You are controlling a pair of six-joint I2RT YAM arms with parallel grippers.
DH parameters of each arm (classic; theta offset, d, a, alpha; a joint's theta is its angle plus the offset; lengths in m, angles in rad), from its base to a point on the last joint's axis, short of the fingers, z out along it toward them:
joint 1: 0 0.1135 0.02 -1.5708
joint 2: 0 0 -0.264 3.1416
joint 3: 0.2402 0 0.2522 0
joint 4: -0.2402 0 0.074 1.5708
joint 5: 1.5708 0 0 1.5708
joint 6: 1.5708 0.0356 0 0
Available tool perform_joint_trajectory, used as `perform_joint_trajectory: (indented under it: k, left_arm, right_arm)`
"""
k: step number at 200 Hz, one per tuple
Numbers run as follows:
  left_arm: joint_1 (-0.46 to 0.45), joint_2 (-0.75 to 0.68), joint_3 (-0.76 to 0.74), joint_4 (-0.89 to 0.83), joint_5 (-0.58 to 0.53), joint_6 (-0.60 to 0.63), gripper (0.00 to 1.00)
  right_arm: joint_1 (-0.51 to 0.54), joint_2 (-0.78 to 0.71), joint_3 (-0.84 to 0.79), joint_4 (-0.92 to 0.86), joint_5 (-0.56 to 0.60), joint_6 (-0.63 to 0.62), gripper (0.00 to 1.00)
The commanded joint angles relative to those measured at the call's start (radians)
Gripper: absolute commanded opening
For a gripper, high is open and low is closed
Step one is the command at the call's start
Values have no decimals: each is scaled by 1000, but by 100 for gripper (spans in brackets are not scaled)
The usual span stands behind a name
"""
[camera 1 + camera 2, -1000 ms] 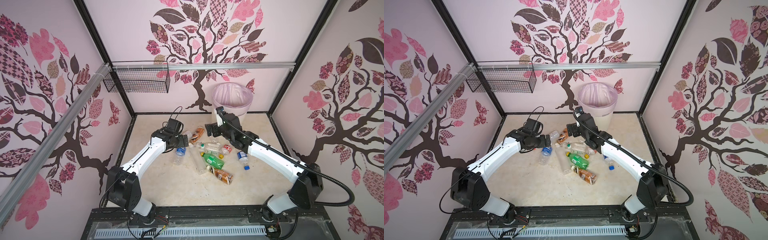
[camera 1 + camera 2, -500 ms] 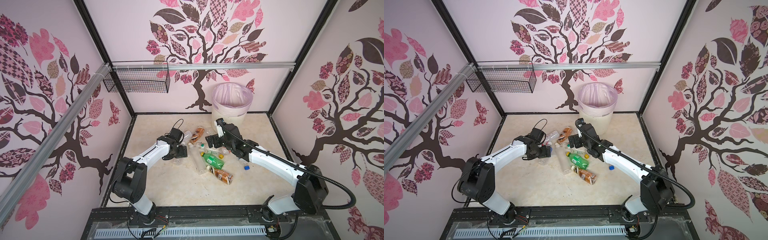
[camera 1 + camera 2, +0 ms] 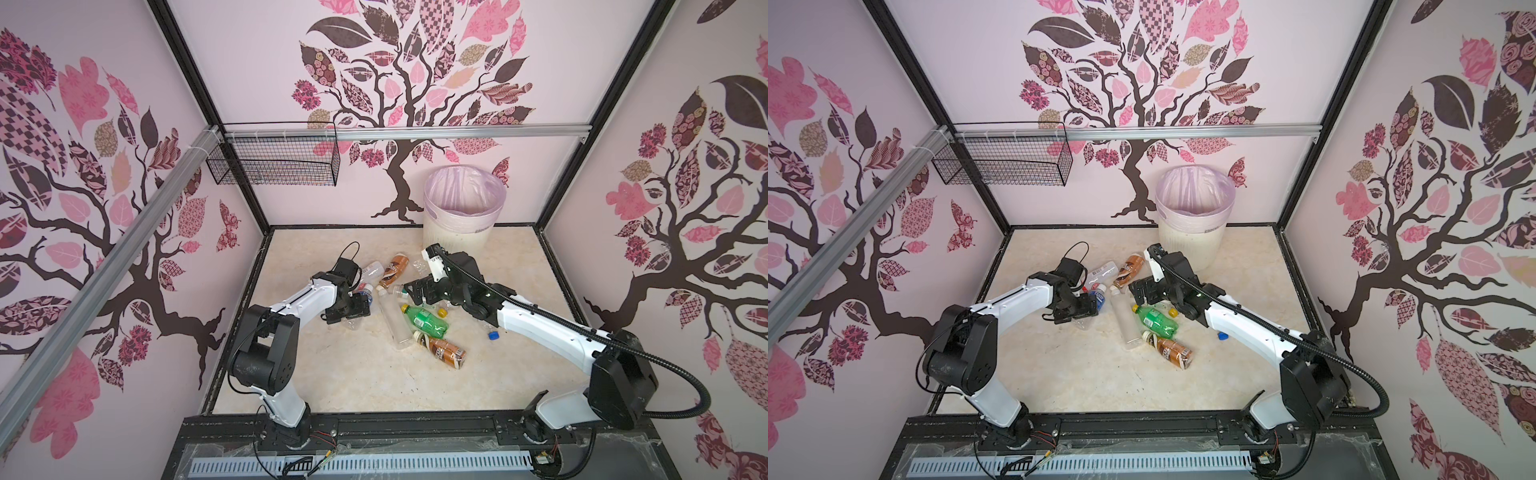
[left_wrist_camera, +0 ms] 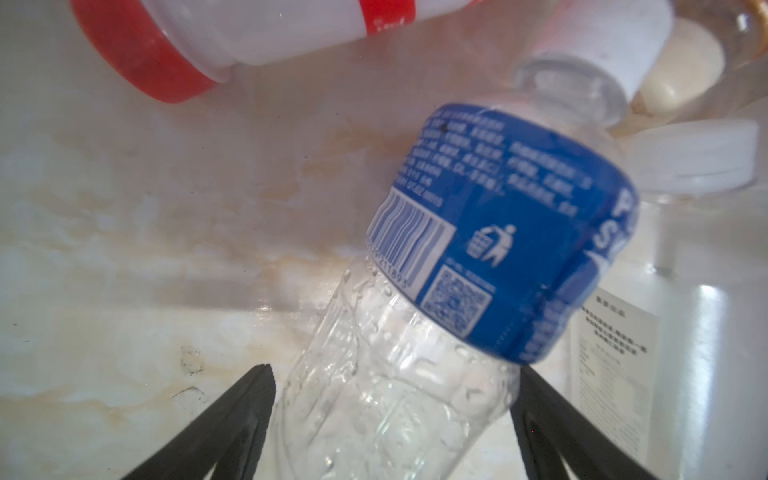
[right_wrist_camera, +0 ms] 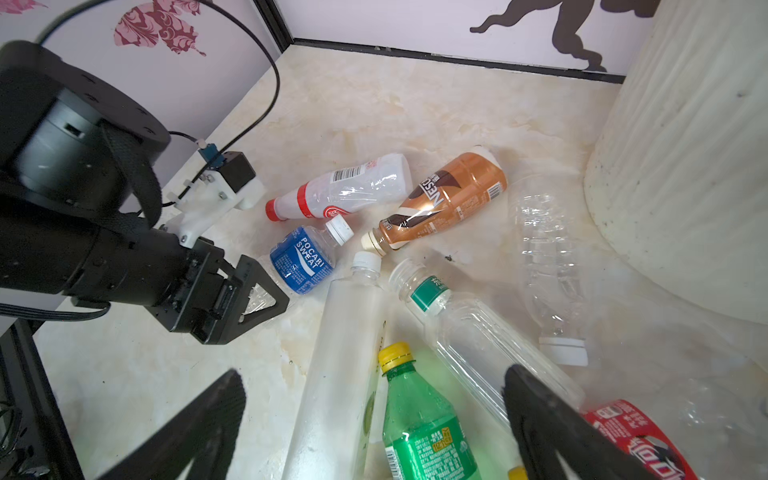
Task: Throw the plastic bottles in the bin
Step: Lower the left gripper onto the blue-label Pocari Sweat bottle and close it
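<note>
Several plastic bottles lie in a heap mid-floor. My left gripper (image 3: 353, 316) (image 4: 392, 374) is low on the floor, its fingers on either side of the clear body of a blue-labelled bottle (image 4: 478, 232) (image 5: 301, 259). They stand close against it, still open. My right gripper (image 3: 417, 291) (image 5: 374, 374) hovers open over a green bottle (image 3: 426, 320) (image 5: 424, 428) and a tall frosted bottle (image 5: 340, 365), holding nothing. The cream ribbed bin (image 3: 461, 232) (image 3: 1192, 245) with its pink liner stands at the back, just beyond the heap.
A red-capped white bottle (image 5: 345, 191), a brown bottle (image 5: 449, 199), a crumpled clear bottle (image 5: 544, 266) and a red-labelled one (image 5: 636, 432) lie around. Another brown bottle (image 3: 442, 353) lies nearer the front. A black wire basket (image 3: 274, 166) hangs on the back left rail.
My left gripper has dropped to the floor around the blue-labelled bottle and its jaws have narrowed. My right gripper has come down from near the bin to just above the heap.
</note>
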Motion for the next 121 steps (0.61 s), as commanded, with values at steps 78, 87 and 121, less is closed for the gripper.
perform_joint_trajectory:
  k: [78, 87, 121]
  left_arm:
    - [6, 52, -3, 7, 104, 7, 66]
    - [6, 45, -4, 13, 118, 9, 62]
    - [6, 4, -22, 56, 189, 12, 56]
  right_arm:
    - [1, -64, -29, 10, -17, 11, 99]
    - [0, -61, -28, 8, -19, 12, 100]
    - [0, -62, -25, 22, -38, 47, 99]
